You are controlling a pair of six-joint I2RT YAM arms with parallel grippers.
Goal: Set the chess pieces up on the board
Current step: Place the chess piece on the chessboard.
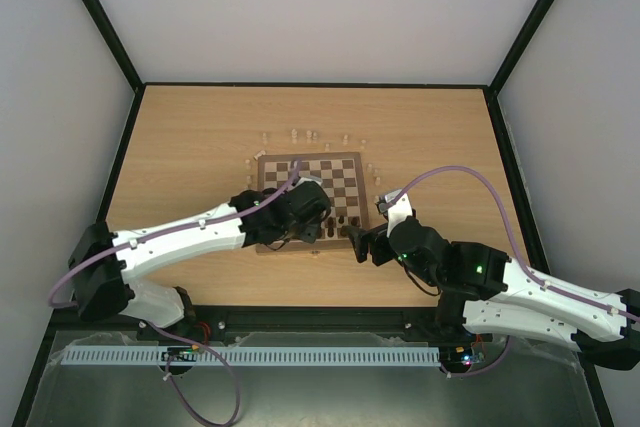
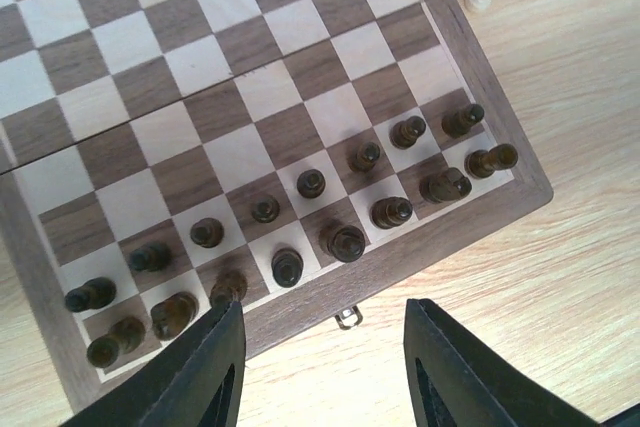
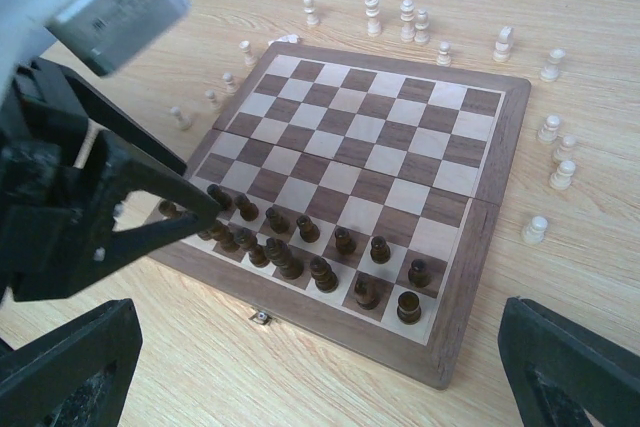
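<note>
As the bench (image 1: 190,137) is laid out, the board (image 1: 330,175) sits at its middle. Left jaws spread and empty over the board's near edge; right jaws spread wide, empty, beside its near right corner. Dark pieces (image 2: 345,240) fill the two near ranks; pale pieces (image 3: 408,17) stand scattered off the board, far side and right. We judge dark done, pale next: reach across, pinch one upright.

Board (image 3: 372,157) middle open; dark pieces (image 3: 322,273) crowd near rows; cream pieces (image 3: 408,15) scattered outside.
</note>
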